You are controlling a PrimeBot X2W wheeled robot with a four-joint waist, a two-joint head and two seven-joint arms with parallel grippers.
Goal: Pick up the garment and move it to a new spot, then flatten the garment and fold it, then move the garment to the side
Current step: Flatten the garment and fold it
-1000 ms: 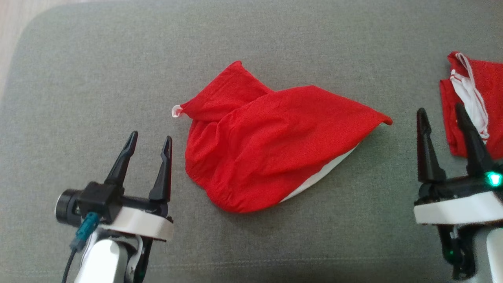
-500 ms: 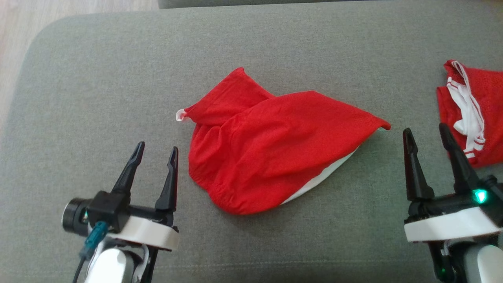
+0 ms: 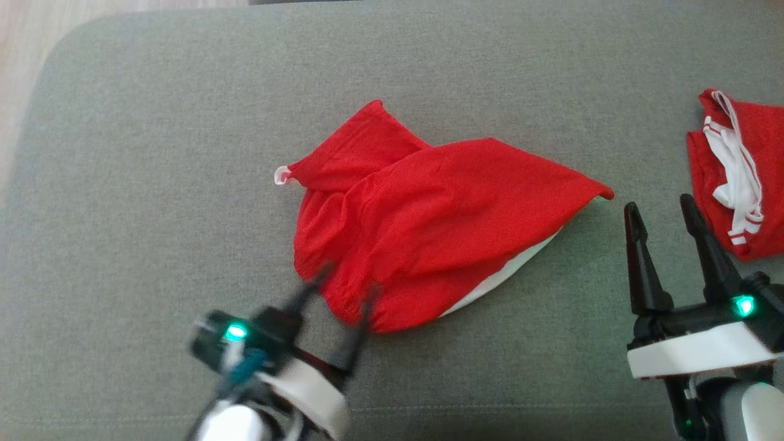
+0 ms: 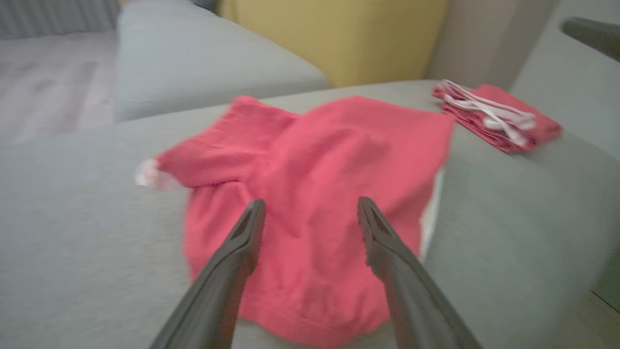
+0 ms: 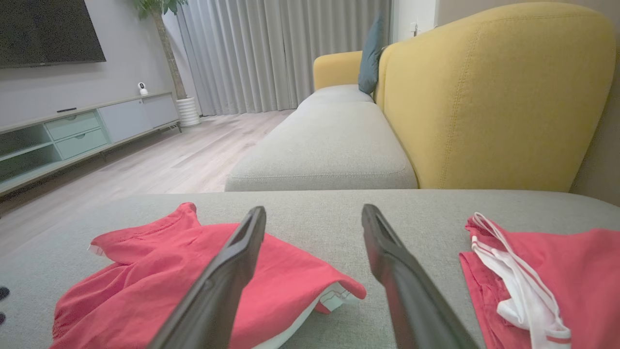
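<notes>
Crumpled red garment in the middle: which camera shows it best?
Head view: the crumpled red garment lies whole, seen from above, the left claw at its near hem. Left wrist view shows it blurred behind that claw's fingers; right wrist view shows it low, sidelong, partly behind a finger.

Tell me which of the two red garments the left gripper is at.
The crumpled garment in the middle: the open left gripper hangs over its edge. The folded garment with white drawstrings lies beside the right gripper.
</notes>
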